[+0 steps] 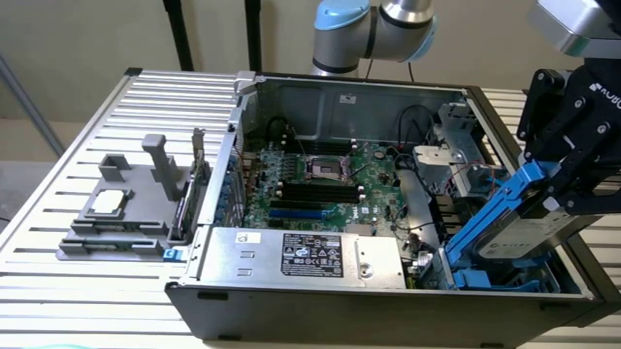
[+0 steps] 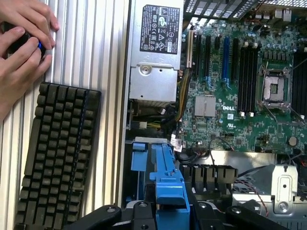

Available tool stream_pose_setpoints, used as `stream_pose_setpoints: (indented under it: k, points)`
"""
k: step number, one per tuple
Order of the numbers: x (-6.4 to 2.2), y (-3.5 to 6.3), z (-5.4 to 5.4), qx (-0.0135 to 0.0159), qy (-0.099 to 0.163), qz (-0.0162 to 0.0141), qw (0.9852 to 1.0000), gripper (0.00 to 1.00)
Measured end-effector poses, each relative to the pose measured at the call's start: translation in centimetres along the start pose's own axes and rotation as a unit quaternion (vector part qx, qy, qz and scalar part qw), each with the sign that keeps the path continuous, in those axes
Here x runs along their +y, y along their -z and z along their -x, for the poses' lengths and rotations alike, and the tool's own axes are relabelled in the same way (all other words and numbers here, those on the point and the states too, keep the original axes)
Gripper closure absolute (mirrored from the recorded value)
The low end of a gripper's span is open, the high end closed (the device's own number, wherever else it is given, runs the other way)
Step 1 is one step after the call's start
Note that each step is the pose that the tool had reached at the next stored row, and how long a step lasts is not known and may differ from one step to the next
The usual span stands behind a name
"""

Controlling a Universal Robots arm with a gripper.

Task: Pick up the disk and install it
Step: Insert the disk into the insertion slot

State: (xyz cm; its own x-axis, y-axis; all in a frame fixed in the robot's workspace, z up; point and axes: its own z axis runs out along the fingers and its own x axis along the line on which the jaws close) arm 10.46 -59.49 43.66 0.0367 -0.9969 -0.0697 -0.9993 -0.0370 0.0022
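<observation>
Seen first from the exterior view, my gripper [image 1: 563, 193] hangs at that view's right, over the front corner of an open computer case [image 1: 388, 309], with the jaws clamped on the upper end of the disk [image 1: 531, 234]. The disk's silver-grey body with its white label is framed by a blue rail [image 1: 493, 209]. Its long axis slopes steeply: the high end is in my jaws, and the low end points down and toward the view's left, into a blue bay [image 1: 495, 281] in that corner of the case. So the disk lies below my jaws, tilted rather than flat. Whether its low end touches the bay I cannot tell, because the rail and the case wall cover that meeting point, and my own black fingers hide the disk's upper edge. From the wrist view, I look down along the disk: the end of the blue rail [image 2: 170, 189] sits between my black finger links, so foreshortened that the label and silver body are hidden. Beyond it lie a power supply [image 2: 156, 52] and the green motherboard [image 2: 240, 76]. Outside the case, on the slatted table [image 2: 108, 96], rests a black keyboard [image 2: 57, 158]. Near the keyboard are a person's hands [image 2: 21, 45], cut off at the picture's edge, holding something small and dark that I cannot make out.
</observation>
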Motion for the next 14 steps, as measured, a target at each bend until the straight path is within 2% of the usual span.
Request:
stream_pose_setpoints:
  k: [8,14]
  points:
    - [0.59,0.14,0.02,0.0005,0.001,-0.012,0.9999,0.67]
    - [0.78,0.13,0.03,0.0017,0.001,-0.0172,0.9998,0.67]
